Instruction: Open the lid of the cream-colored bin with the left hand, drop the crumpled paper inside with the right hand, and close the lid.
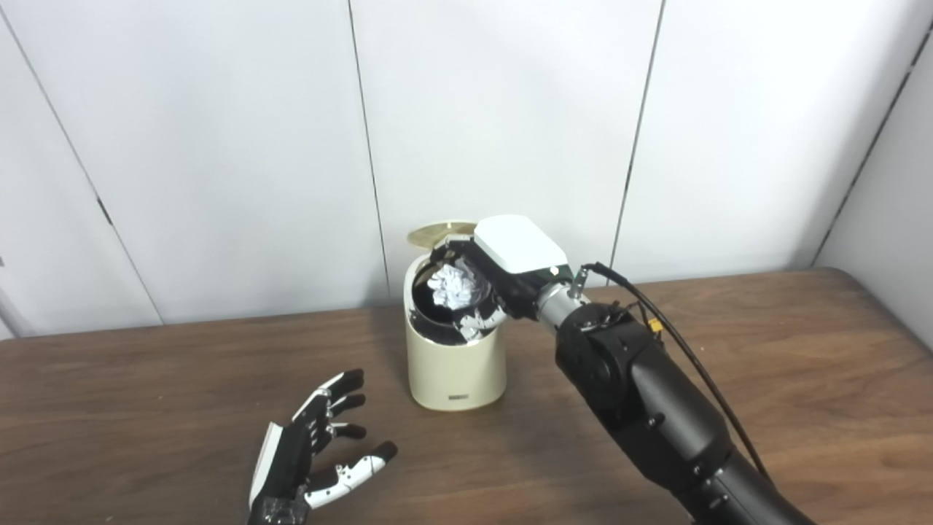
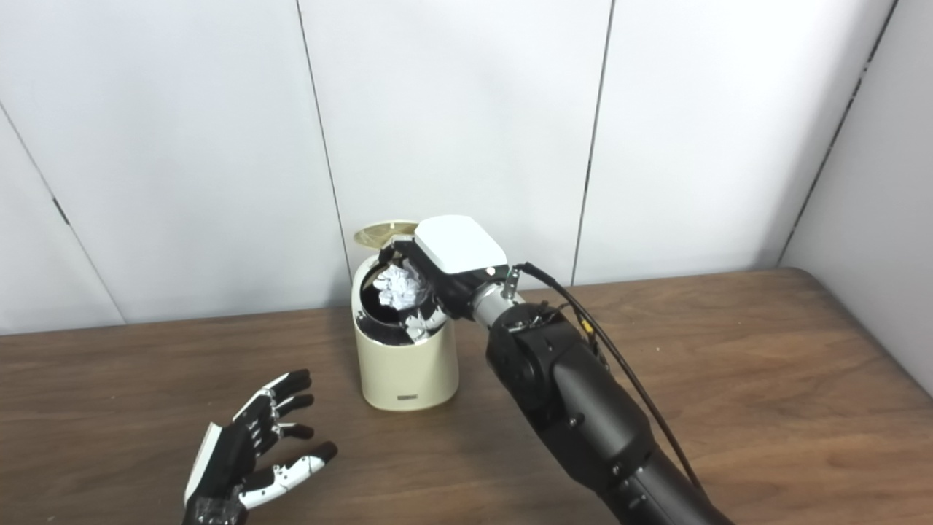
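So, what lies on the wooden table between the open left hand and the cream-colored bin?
Nothing: between the left hand and the cream-colored bin, only bare brown wooden table shows, in both eye views.

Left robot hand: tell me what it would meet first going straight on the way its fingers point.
The left robot hand points up and away; probably the cream-colored bin, though depth is unclear and it may pass left of it.
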`<state>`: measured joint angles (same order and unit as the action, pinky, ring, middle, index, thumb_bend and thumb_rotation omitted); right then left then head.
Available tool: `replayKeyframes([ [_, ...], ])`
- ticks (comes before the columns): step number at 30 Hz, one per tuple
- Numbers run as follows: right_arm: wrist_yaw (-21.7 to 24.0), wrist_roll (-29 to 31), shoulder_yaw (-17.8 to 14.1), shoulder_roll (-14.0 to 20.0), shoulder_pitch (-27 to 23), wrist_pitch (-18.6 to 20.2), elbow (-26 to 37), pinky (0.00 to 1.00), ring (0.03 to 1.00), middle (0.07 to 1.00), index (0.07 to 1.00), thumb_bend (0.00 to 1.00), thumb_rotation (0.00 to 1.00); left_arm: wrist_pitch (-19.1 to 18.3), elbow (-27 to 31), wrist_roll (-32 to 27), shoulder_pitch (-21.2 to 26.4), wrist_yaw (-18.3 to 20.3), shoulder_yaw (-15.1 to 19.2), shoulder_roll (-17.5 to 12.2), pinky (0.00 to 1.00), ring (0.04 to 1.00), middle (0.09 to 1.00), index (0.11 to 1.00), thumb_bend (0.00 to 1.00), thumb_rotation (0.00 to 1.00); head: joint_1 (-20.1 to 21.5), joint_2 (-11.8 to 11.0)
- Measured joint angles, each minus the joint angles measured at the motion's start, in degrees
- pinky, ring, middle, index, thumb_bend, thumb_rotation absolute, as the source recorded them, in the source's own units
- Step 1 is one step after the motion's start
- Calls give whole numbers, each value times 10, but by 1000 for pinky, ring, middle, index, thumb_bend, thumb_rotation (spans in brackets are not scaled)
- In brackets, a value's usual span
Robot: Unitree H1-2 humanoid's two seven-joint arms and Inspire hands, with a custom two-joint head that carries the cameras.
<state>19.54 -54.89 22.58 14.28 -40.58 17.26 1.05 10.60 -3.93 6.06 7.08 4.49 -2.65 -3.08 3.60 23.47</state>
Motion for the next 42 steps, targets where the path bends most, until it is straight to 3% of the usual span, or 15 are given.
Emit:
replayKeyframes([
  [13, 1, 18, -5, 2, 1, -4, 1, 513, 638, 740, 714, 880, 93, 0, -1, -2, 1, 1, 0, -1, 643, 812, 856, 860, 713, 98, 1, -2],
  [19, 19, 5, 2, 6, 1, -1, 12, 510, 705, 841, 800, 896, 149, 0, -1, -1, 1, 1, 0, -1, 643, 809, 853, 858, 714, 103, 2, -1],
  [24, 35, -3, 2, 6, 1, 3, 21, 534, 734, 885, 817, 915, 140, 0, -1, 0, 1, 1, 0, -1, 638, 807, 853, 857, 715, 95, 0, 1],
  [42, 36, -5, 4, 7, 5, 0, 23, 566, 726, 870, 810, 908, 163, 0, -2, 1, 1, 1, 0, -1, 631, 806, 847, 851, 722, 121, -3, 3],
])
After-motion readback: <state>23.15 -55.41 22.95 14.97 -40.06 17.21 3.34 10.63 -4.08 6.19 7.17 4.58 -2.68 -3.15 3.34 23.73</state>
